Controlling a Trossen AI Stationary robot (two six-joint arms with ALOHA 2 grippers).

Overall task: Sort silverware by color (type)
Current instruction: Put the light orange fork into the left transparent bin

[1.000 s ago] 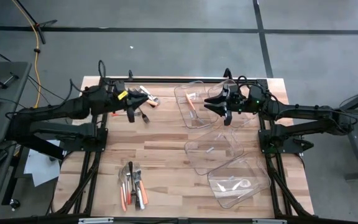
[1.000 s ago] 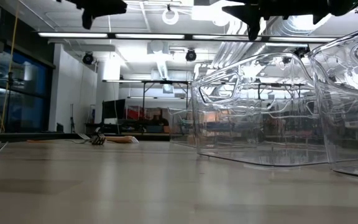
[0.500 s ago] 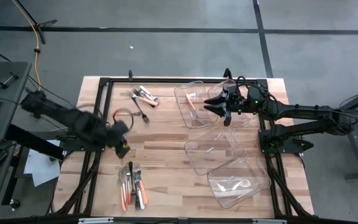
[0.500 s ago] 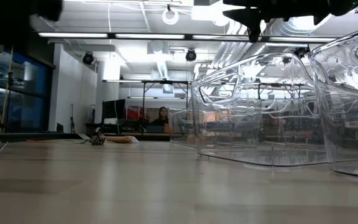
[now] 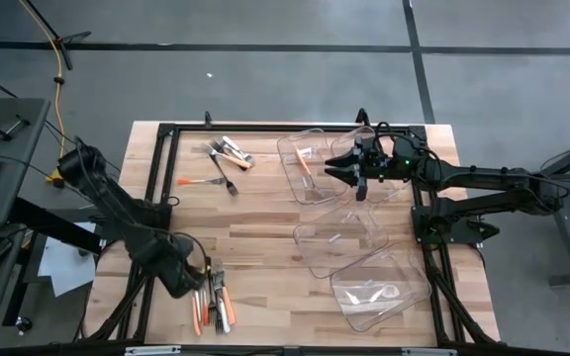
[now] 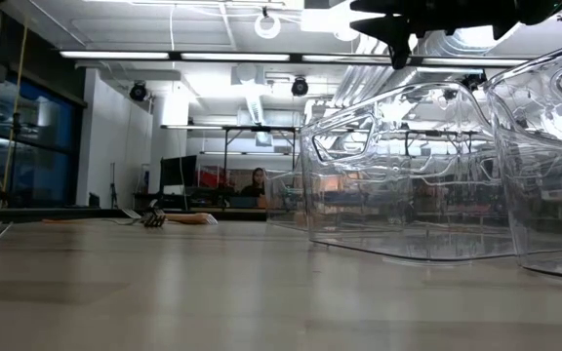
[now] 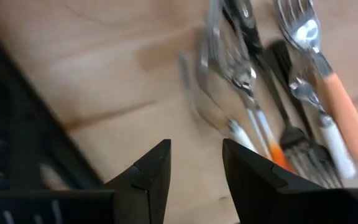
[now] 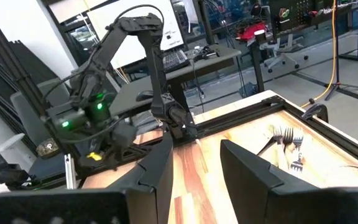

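Silverware lies in two places. A pile (image 5: pixel 212 297) with orange, white and dark handles sits near the front left, also in the left wrist view (image 7: pixel 291 93). A smaller group (image 5: pixel 229 153) lies at the far left, with an orange-handled fork (image 5: pixel 199 182) beside it. My left gripper (image 5: pixel 194 279) points down just left of the near pile, open (image 7: pixel 196 163), with bare wood between its fingers. My right gripper (image 5: pixel 336 170) hovers level over the far clear bins (image 5: pixel 315 138), open (image 8: pixel 194 165) and holding nothing.
Four clear bins stand on the right half: the far left one holds an orange-handled piece (image 5: pixel 305 163), the middle one (image 5: pixel 359 242) a small pale piece, the near one (image 5: pixel 404 297) a white piece. Bare wood lies between the pile and the bins. A person shows far behind the table (image 6: pixel 257 185).
My left gripper has swung from the far silverware group toward the table's near edge and down, turning to point straight down beside the near pile. An orange-handled fork now shows on the wood close to where the gripper stood before.
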